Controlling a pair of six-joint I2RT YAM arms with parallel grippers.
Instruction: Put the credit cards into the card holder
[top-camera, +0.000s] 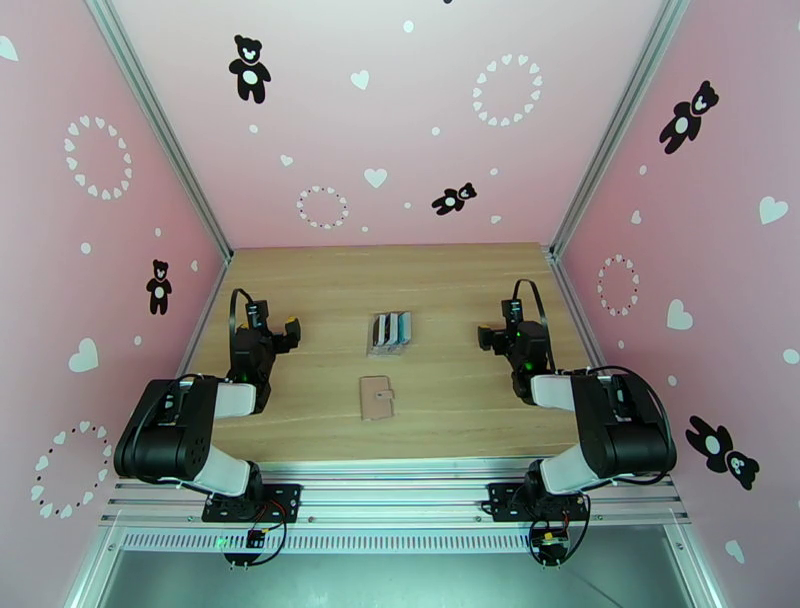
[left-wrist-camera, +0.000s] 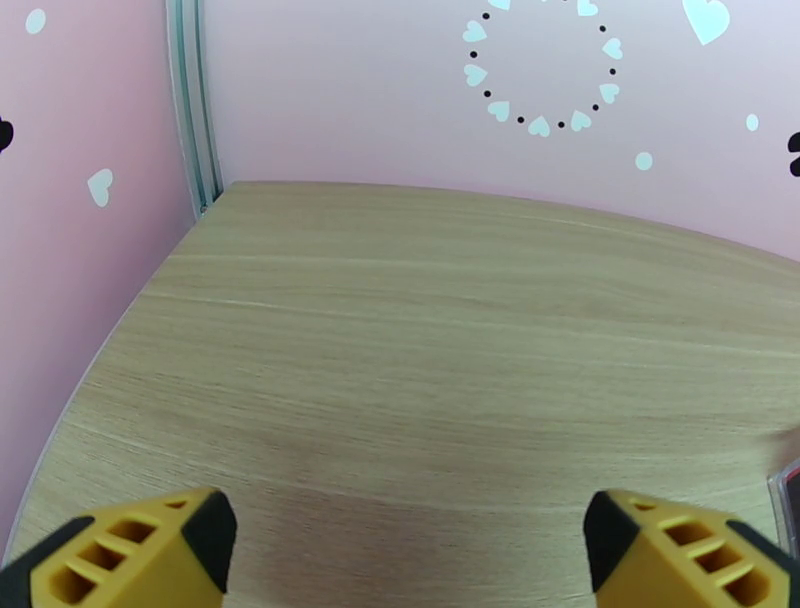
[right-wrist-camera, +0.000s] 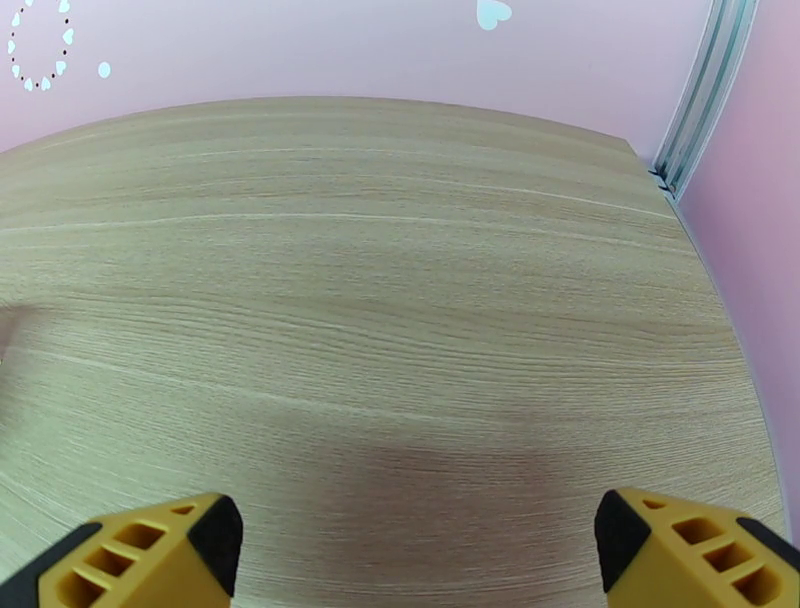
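The card holder (top-camera: 377, 397), a closed tan-pink wallet, lies flat near the middle of the table's front half. Just behind it, the credit cards (top-camera: 393, 329), light blue and grey-white, stand on edge in a clear slotted stand (top-camera: 388, 349). My left gripper (top-camera: 290, 331) hovers to the left of the stand, open, with nothing between its yellow fingertips (left-wrist-camera: 150, 548). My right gripper (top-camera: 488, 338) is to the right of the stand, open and empty as well. In the wrist views, the left gripper (left-wrist-camera: 400, 550) and the right gripper (right-wrist-camera: 410, 550) have bare wood between the jaws.
The wooden table (top-camera: 450, 290) is closed in by pink walls at the left, back and right, with aluminium posts (top-camera: 205, 215) at the back corners. A sliver of the stand (left-wrist-camera: 790, 490) shows at the right edge of the left wrist view.
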